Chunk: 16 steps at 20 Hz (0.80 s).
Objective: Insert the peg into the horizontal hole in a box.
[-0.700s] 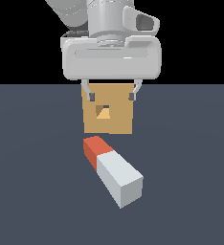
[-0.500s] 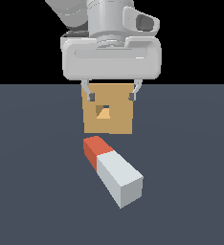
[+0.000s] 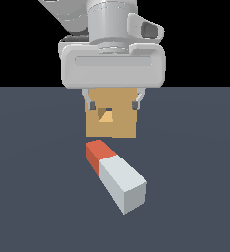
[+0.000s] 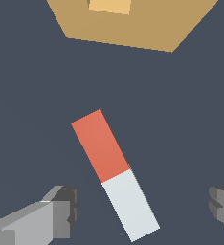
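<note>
The peg (image 4: 115, 174) lies flat on the surface (image 3: 33, 197), below the empty, spread end effector (image 4: 141, 210). Its long axis is skewed across the finger line, with the red end nearest the box (image 3: 111, 118).

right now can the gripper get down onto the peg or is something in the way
Probably yes. The gripper is open, its fingers either side of the peg with bare floor between. The box sits beyond the red end, out of the way.

The tool (image 3: 114, 105) hides the box's (image 3: 111, 125) top edge; wrist view crops it.
</note>
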Available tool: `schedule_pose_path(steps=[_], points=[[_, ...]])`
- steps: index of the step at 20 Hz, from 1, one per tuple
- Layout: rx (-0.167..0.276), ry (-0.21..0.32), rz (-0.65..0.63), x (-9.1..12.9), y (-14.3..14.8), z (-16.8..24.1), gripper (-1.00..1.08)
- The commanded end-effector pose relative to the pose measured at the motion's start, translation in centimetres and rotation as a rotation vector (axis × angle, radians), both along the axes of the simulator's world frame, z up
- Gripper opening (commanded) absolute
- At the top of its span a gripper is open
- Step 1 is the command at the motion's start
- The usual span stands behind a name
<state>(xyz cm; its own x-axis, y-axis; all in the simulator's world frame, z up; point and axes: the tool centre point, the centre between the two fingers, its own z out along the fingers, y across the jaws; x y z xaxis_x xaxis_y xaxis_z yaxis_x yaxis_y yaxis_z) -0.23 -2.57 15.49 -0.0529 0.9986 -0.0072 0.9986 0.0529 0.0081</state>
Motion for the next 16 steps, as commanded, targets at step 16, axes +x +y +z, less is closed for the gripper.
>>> schedule_pose_path(steps=[16], points=[[0.004, 0.006, 0.326, 0.3, -5.3, -5.7, 1.0]])
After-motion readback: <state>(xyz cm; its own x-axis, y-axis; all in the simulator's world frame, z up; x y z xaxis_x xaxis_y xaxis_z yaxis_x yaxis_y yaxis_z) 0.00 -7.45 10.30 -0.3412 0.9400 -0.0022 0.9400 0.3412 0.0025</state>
